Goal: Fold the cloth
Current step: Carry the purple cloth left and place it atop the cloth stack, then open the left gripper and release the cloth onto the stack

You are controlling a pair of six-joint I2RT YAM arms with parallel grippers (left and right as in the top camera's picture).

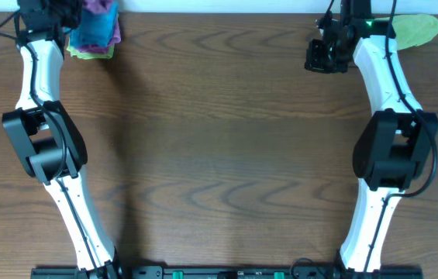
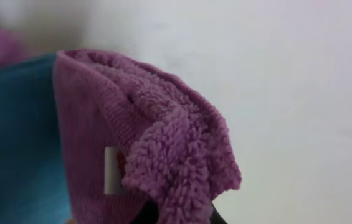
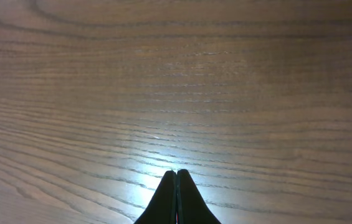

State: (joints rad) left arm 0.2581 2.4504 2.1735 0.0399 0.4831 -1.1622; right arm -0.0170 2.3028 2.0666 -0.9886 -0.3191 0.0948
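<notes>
Fluffy purple terry cloth (image 2: 157, 162) hung clamped in the left gripper (image 2: 182, 216), beside a blue cloth (image 2: 14, 143) at the far edge of the brown wooden table (image 1: 219, 155); right gripper (image 3: 176, 186) was pinched together; no fold yet made

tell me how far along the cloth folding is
Done: nothing folded yet. In hand: the left claw pinches the purple cloth, bunched, beside the blue cloth. The right claw is shut, empty, over the table. Left: lay it flat, then fold.

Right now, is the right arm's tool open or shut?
Shut: the right tool has its fingers pressed together, no gap, holding nothing.
</notes>
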